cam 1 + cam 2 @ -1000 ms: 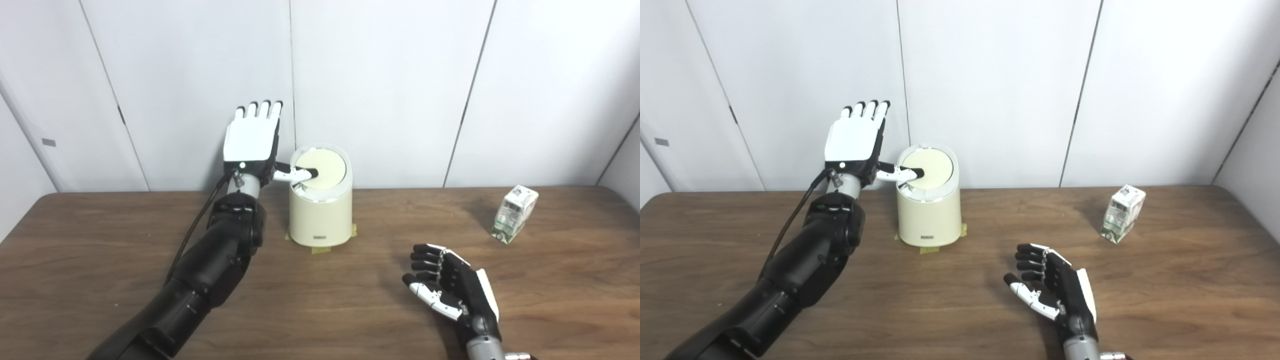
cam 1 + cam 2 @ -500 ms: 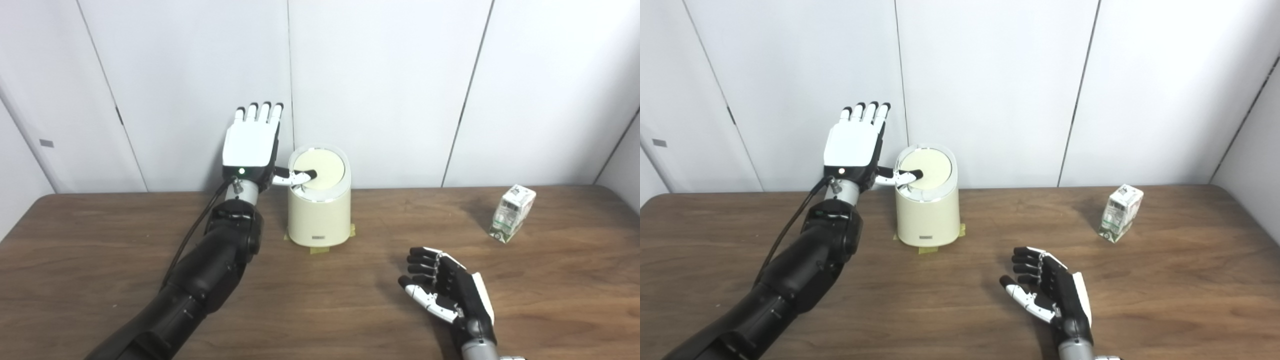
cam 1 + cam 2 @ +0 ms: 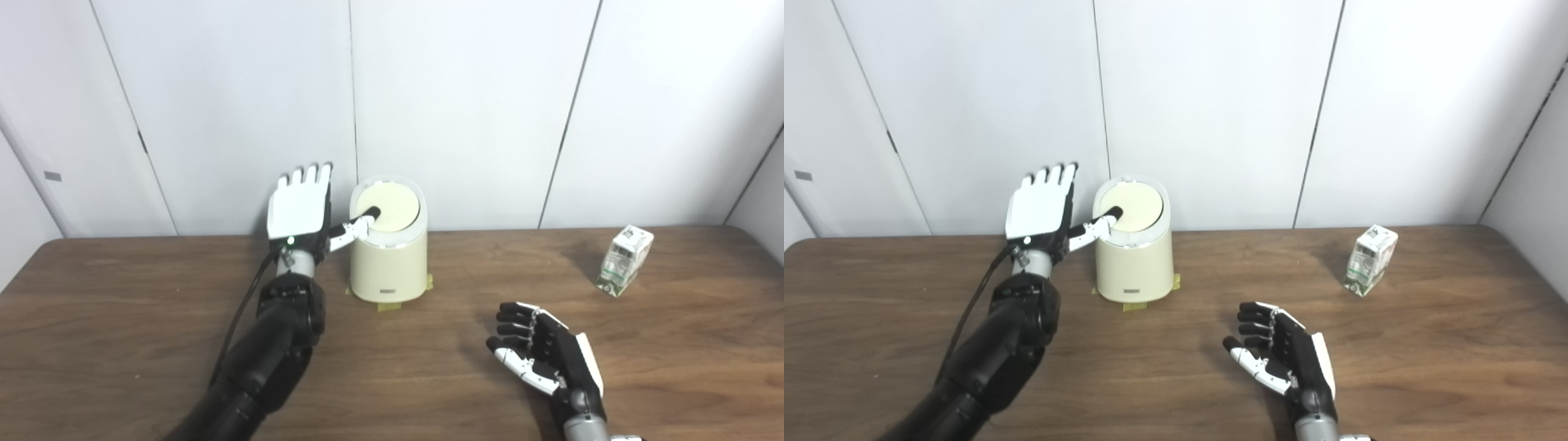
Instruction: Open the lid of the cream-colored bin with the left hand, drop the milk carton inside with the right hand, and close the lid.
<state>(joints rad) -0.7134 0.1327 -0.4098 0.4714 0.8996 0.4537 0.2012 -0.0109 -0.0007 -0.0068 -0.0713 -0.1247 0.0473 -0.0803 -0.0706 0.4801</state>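
The left hand (image 3: pixel 299 205) stands spread at the bin's (image 3: pixel 388 266) nine o'clock, thumb on the lid (image 3: pixel 388 206), seemingly to press it open. The milk carton (image 3: pixel 623 261) waits tilted on the counter (image 3: pixel 122 318) at three o'clock; the right hand (image 3: pixel 545 358) rests loosely curled, empty.

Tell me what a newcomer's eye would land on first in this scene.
First, the cream-colored bin at the back middle of the wooden table, with the left hand raised beside it, fingers spread, its thumb reaching onto the lid. Next, the small milk carton standing tilted, alone at the far right. The right hand rests open near the front edge, holding nothing.
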